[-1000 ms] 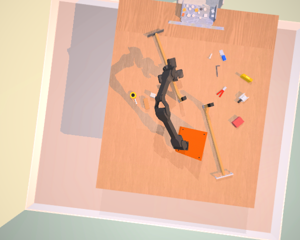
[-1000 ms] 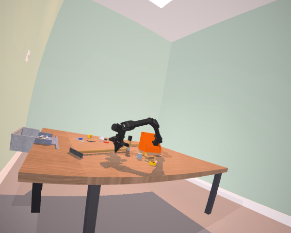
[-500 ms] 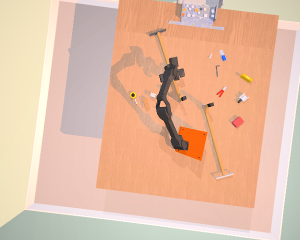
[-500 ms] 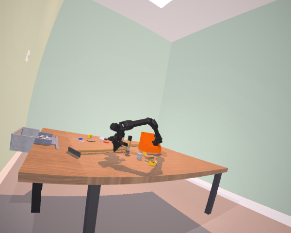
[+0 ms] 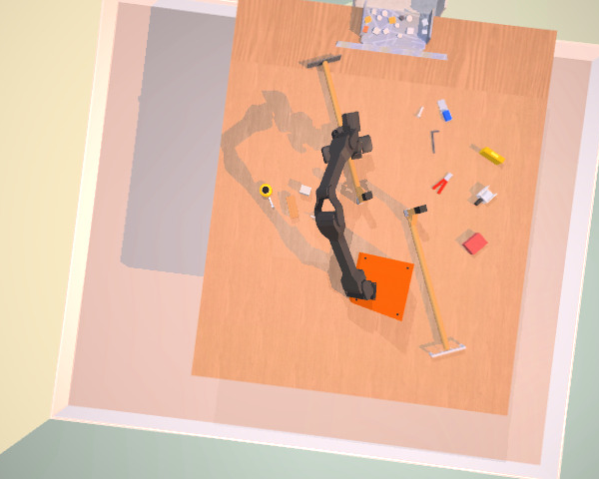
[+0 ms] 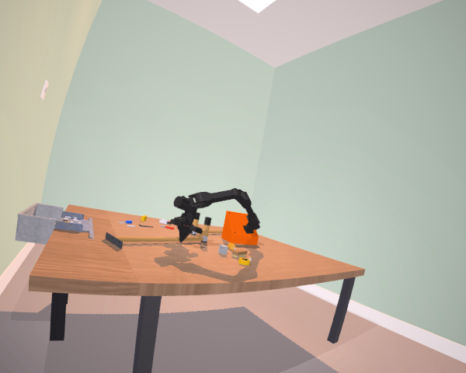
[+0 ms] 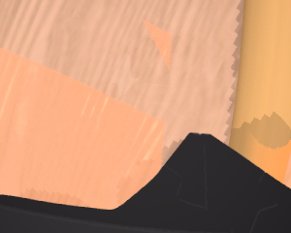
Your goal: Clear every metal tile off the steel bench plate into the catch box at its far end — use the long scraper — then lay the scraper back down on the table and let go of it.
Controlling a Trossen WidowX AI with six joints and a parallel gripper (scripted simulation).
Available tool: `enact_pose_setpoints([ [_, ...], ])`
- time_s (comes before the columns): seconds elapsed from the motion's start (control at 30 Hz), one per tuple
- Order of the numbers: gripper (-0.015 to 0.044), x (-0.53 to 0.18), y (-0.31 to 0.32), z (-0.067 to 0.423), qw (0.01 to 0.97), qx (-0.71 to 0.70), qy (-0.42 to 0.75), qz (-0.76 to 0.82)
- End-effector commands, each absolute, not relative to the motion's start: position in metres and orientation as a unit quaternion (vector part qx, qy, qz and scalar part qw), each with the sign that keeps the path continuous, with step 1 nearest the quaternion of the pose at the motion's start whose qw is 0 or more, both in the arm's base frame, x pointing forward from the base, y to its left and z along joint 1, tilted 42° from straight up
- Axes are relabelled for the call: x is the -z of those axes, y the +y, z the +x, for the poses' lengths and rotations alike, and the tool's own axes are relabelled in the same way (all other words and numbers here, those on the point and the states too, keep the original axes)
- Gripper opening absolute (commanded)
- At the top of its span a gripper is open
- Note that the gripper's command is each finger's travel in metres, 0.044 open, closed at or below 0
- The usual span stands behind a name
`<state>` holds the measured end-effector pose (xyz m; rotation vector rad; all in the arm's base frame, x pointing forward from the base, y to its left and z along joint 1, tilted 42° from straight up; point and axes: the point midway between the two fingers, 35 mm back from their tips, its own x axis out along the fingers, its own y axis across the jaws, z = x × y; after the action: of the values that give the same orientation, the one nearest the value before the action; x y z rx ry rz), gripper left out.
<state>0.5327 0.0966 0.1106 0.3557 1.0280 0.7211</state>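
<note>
Reaching out from its orange base plate (image 5: 392, 278), the dark arm (image 5: 333, 206) hangs w/ its gripper (image 6: 183, 235) low over the table (image 5: 269, 319), fingers closed together on nothing. Long scraper (image 5: 335, 111) lies flat on the wood just beside the gripper; its yellow shaft runs along the right edge of the wrist view (image 7: 269, 58), beside the closed tips, not betw. them. Dark blade end (image 5: 319, 60) points toward the far edge; black grip end (image 5: 363, 195) sits near the arm's elbow. Catch box (image 5: 395, 23) at far end holds many small tiles (image 5: 384, 31), white and orange; steel bench plate (image 5: 387, 50) lies in front of it, no tiles visible on its strip.

A second long scraper (image 5: 427, 280) lies well apart, to the right of the base plate in the top view, w/ a pale blade (image 5: 442, 350) at the near end. Scattered small items: red block (image 5: 474, 242), red pliers (image 5: 441, 183), yellow piece (image 5: 491, 155), blue-white piece (image 5: 444, 111), hex key (image 5: 433, 140), yellow tape roll (image 5: 265, 190).

Room: wooden table on dark legs (image 6: 147, 332), pale green walls, pinkish floor, white skirting.
</note>
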Motion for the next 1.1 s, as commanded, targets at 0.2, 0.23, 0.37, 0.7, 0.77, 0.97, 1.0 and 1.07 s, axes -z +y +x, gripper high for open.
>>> enact_pose_setpoints([
  [0.2,0.0000,-0.103,0.087,0.539,0.796,-0.334,0.478,0.164],
  [0.23,0.0000,-0.102,0.086,0.539,0.796,-0.334,0.478,0.164],
  [0.37,0.0000,-0.100,0.083,0.541,0.796,-0.334,0.478,0.164],
  [0.7,0.0000,-0.094,0.076,0.545,0.796,-0.333,0.478,0.164],
  [0.77,0.0000,-0.093,0.075,0.545,0.796,-0.333,0.478,0.164],
  [0.97,0.0000,-0.089,0.071,0.547,0.796,-0.333,0.478,0.164],
  [1.0,0.0000,-0.089,0.070,0.548,0.796,-0.333,0.478,0.164],
  [1.07,0.0000,-0.088,0.068,0.549,0.796,-0.333,0.478,0.164],
])
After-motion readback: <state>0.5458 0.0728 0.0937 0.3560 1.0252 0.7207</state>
